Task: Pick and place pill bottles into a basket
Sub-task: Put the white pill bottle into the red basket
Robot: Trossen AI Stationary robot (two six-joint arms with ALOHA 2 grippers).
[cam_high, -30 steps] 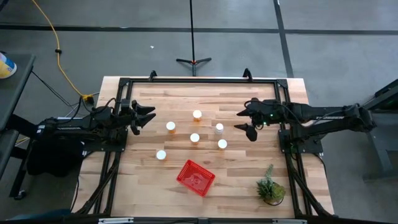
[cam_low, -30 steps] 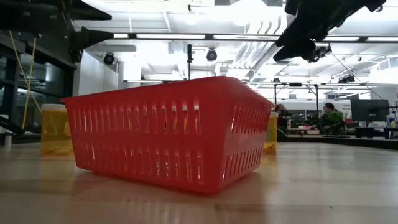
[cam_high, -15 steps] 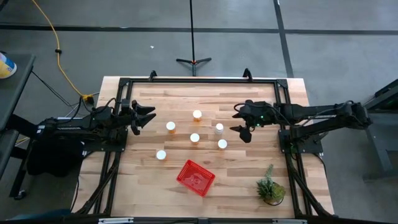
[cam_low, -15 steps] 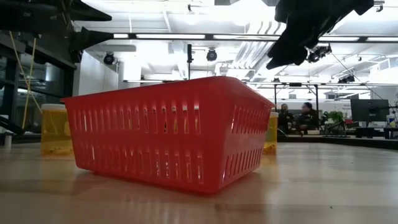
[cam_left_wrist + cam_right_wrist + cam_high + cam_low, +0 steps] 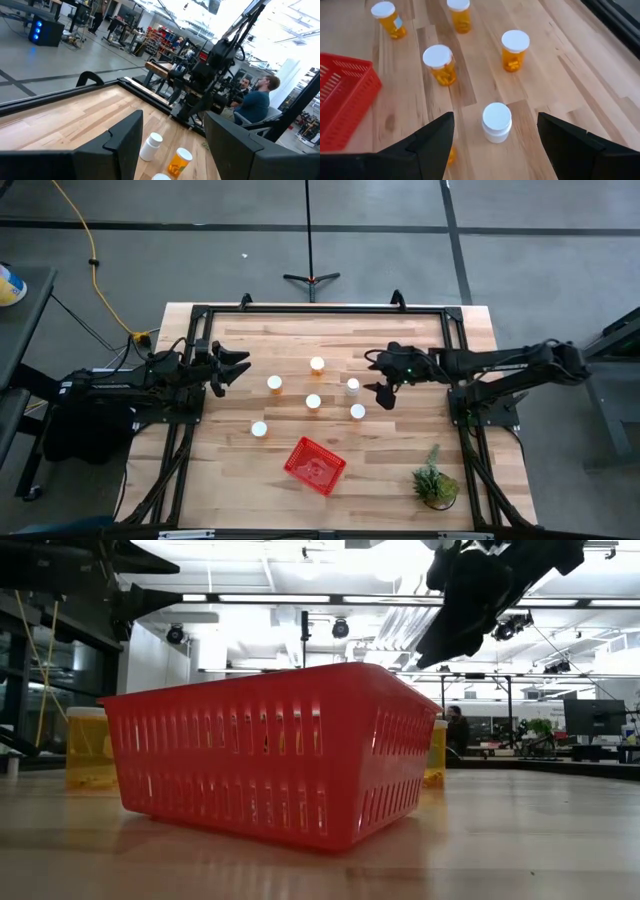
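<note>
My right gripper [image 5: 378,380] hangs over the middle of the table, fingers spread wide and holding nothing. Straight ahead of it, framed between my two fingers in the right wrist view, stands the nearest pill bottle [image 5: 497,122], the one with the white body, upright, cap up, its long axis vertical. In the high view that bottle [image 5: 352,387] sits just beside my gripper, toward the table's centre. So the reach is short and forward, and I judge the jaws need to drop around it from above.

My left gripper [image 5: 233,368] waits at the left edge, fingers apart too, and farther from this bottle; the right arm is clearly the nearer one.

The other pill bottles [image 5: 313,402] stand scattered and upright around the middle, well apart from each other.

The basket [image 5: 314,465] lies toward the table's near edge, past the bottles. It looks empty from above, so no bottle is in yet.
</note>
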